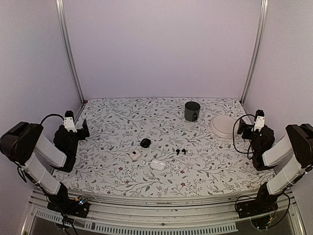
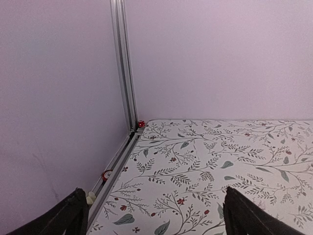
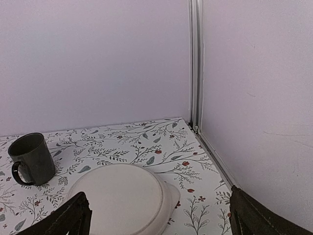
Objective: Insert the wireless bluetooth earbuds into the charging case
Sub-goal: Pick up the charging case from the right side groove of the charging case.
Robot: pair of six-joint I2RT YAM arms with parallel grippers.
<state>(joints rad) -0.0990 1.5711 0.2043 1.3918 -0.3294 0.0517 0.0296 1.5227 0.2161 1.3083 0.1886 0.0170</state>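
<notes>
Two tiny black earbuds [image 1: 181,152] lie side by side near the table's middle. To their left are a round black case [image 1: 145,142], a small white case [image 1: 136,155] with a dark spot on it, and a white pebble-like case [image 1: 157,164]. I cannot make out any white earbuds. My left gripper [image 1: 81,128] hovers at the far left edge, open and empty, and its wrist view [image 2: 156,215] shows only bare cloth. My right gripper [image 1: 242,128] hovers at the far right, open and empty [image 3: 159,215]. Neither wrist view shows the earbuds or cases.
A dark grey mug [image 1: 192,111] stands at the back, also in the right wrist view [image 3: 32,159]. An upturned cream dish [image 1: 223,126] lies just ahead of my right gripper [image 3: 122,198]. Metal frame posts [image 2: 124,73] and lilac walls enclose the floral tablecloth [image 1: 107,171].
</notes>
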